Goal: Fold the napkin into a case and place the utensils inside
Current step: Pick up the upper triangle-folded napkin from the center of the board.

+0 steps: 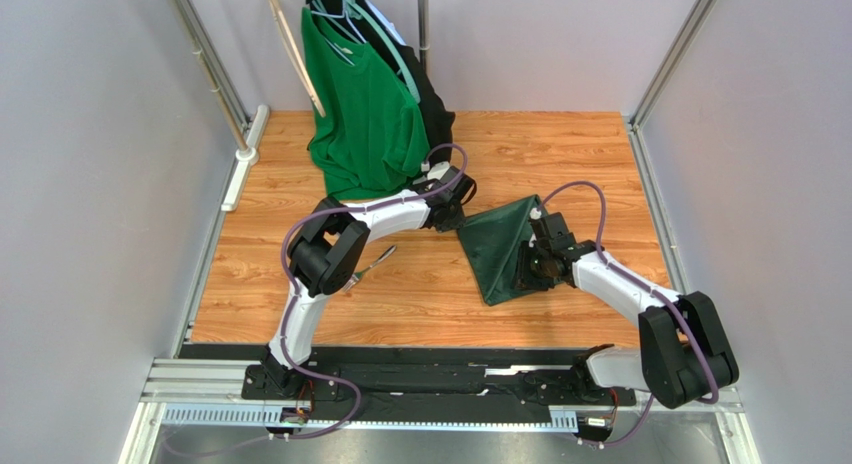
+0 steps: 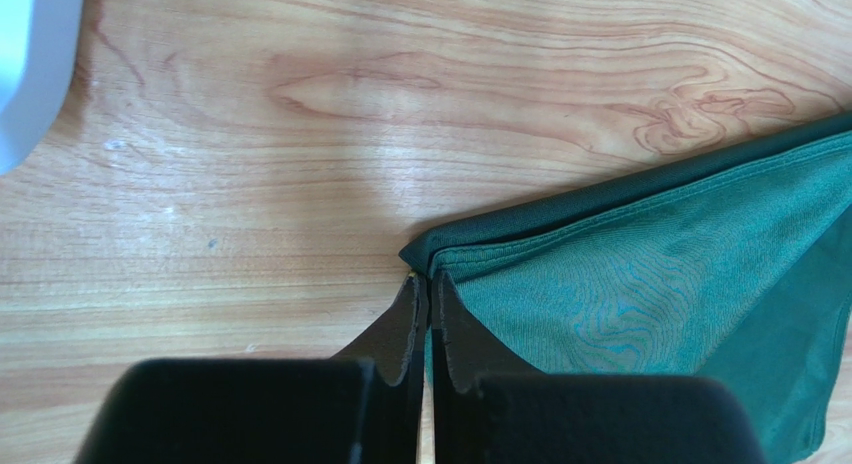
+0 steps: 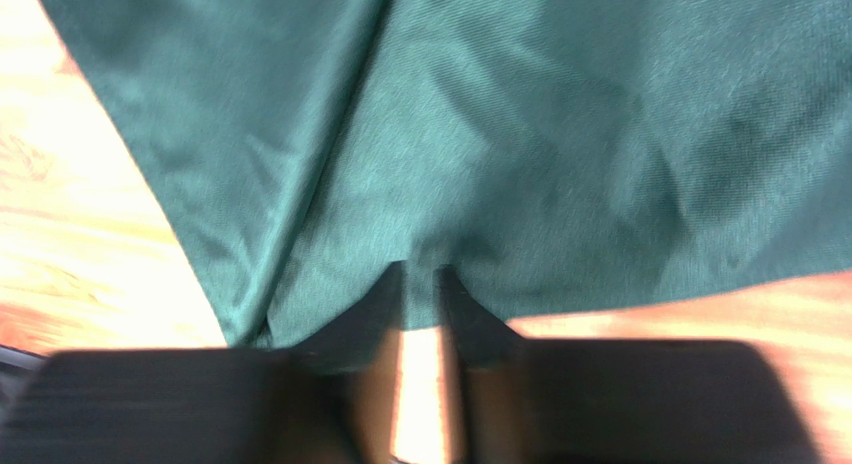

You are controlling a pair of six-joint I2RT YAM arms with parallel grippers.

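Observation:
The dark green napkin lies folded into a four-sided shape right of the table's middle. My left gripper is at its left corner. In the left wrist view the jaws are pressed together with a sliver of the napkin pinched between them. My right gripper is over the napkin's near right edge. In the blurred right wrist view its tips stand slightly apart over the napkin's edge, which lies between them. One silver utensil, a fork, lies on the wood by the left arm's elbow.
A bright green T-shirt and a black garment hang on hangers at the back, reaching down to the table just behind the left gripper. Metal frame rails run along both sides of the wooden table.

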